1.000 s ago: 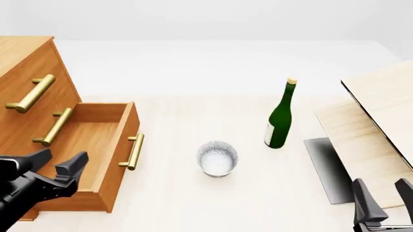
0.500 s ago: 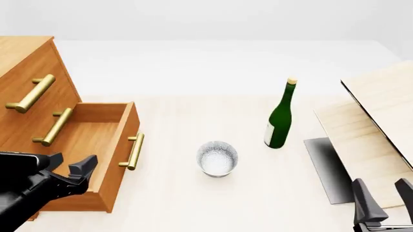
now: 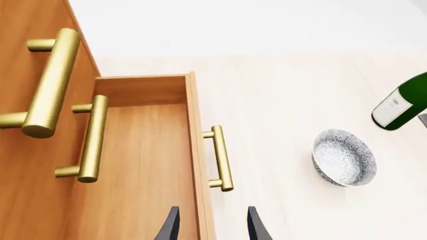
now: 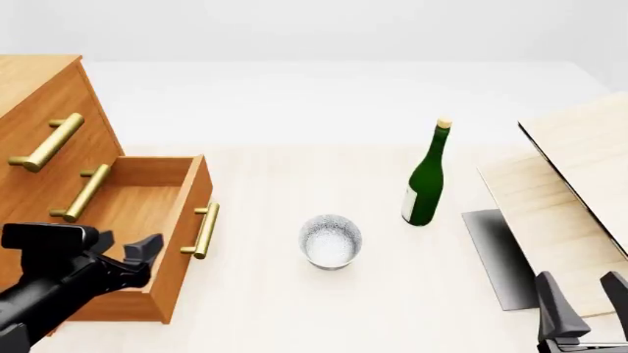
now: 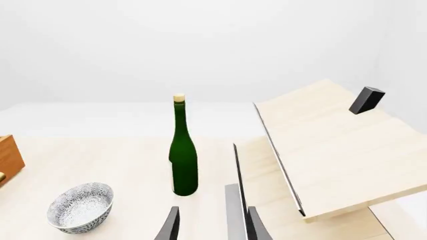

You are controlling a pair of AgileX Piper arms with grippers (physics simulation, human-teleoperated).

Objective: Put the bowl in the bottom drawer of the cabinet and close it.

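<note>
Front view: bowl [image 4: 331, 240] upright on table [image 4: 294, 309], between open bottom drawer [image 4: 157, 220] of cabinet [image 4: 40, 95] and green bottle [image 4: 426, 179]
Left gripper [image 4: 123, 254] spread, empty, over drawer's front edge; right gripper [image 4: 581, 294] spread, empty, near pale boards [image 4: 579, 184]; bottle label [image 3: 393, 106] unreadable

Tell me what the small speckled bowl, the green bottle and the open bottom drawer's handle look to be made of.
Small speckled bowl: likely glazed ceramic, with a white-grey mottled, faintly shiny surface. Tall green bottle: probably glass, dark, glossy, with a pale label and cork-coloured top. Bar handle on the honey-brown wooden bottom drawer: seemingly brass-like metal with a smooth golden sheen.
</note>
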